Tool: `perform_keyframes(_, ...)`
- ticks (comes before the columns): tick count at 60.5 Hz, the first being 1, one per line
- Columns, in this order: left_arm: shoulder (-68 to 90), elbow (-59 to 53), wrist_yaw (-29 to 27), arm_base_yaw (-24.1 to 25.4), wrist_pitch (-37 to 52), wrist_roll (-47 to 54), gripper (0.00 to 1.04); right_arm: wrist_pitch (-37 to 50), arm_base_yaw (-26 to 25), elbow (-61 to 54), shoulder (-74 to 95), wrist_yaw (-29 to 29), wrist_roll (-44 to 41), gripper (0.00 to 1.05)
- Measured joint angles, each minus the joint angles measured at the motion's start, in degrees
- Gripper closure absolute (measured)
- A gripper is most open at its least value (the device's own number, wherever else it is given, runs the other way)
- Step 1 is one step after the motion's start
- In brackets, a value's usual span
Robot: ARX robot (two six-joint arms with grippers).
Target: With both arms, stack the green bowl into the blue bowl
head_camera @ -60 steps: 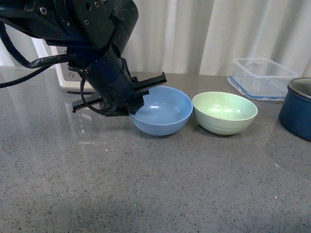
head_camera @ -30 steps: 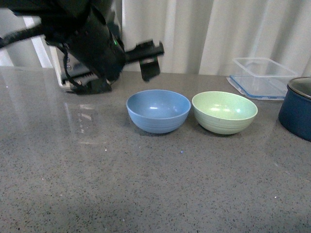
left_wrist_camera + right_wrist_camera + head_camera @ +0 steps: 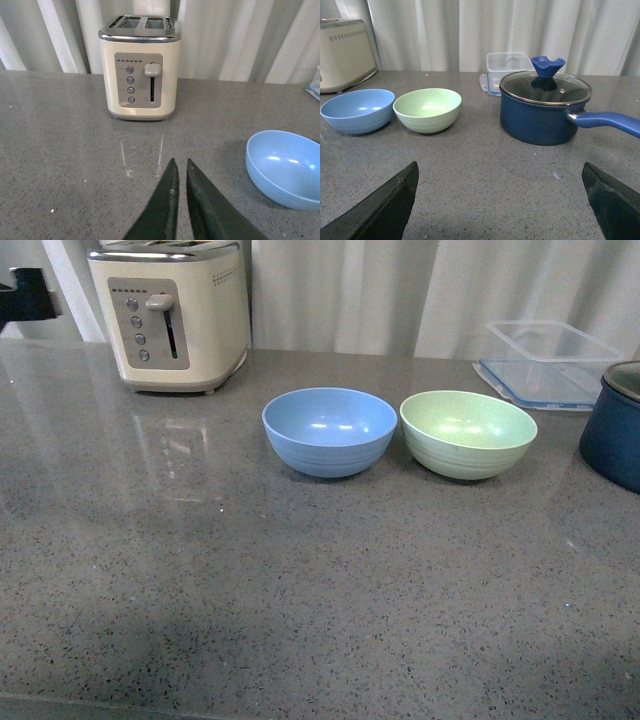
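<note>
The blue bowl [image 3: 330,430] stands upright and empty on the grey counter [image 3: 300,590]. The green bowl [image 3: 467,433] stands right beside it on its right, almost touching, also empty. Both show in the right wrist view, blue bowl [image 3: 357,110] and green bowl [image 3: 427,109]. The blue bowl also shows in the left wrist view [image 3: 285,167]. My left gripper [image 3: 180,162] is shut and empty, over bare counter to the left of the blue bowl. My right gripper [image 3: 500,170] is wide open and empty, back from both bowls. A dark part of an arm [image 3: 28,297] shows at the far left edge.
A cream toaster [image 3: 170,315] stands at the back left. A clear plastic container [image 3: 545,360] stands at the back right. A dark navy pot [image 3: 545,107] with a glass lid and a blue handle stands right of the green bowl.
My left arm has pulled away from the blue bowl, up and to the left, almost out of the front view. The toaster is uncovered. The bowls stay side by side.
</note>
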Motion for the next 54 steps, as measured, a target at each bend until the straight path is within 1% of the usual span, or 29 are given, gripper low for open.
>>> perform_keyframes(1, -0.8, -1.0, 0.3, 0.2, 0.3, 0.0, 1.02, 0.0, 0.0, 0.0, 0.0, 0.0, 0.0, 0.1)
perform_keyframes(16, -9.1, -11.6, 3.0, 3.2, 1.4, 0.4, 1.01, 0.0, 0.0, 0.0, 0.0, 0.0, 0.0, 0.1)
perform_keyframes(28, -15.5, -16.9, 4.8, 4.7, 0.8, 0.4, 1.01, 0.0, 0.0, 0.0, 0.0, 0.0, 0.0, 0.1)
perform_keyframes(33, -18.4, -18.8, 6.1, 5.8, -0.2, 0.4, 1.01, 0.0, 0.0, 0.0, 0.0, 0.0, 0.0, 0.1)
perform_keyframes(35, -19.8, -19.7, 8.5, 7.5, -0.9, 0.4, 1.01, 0.0, 0.0, 0.0, 0.0, 0.0, 0.0, 0.1)
perform_keyframes(39, -22.8, -21.3, 8.9, 9.2, -2.3, 0.4, 1.01, 0.0, 0.0, 0.0, 0.0, 0.0, 0.0, 0.1)
perform_keyframes(54, -32.0, -24.9, 9.2, 9.4, -7.8, 0.4, 1.01, 0.0, 0.0, 0.0, 0.0, 0.0, 0.0, 0.1)
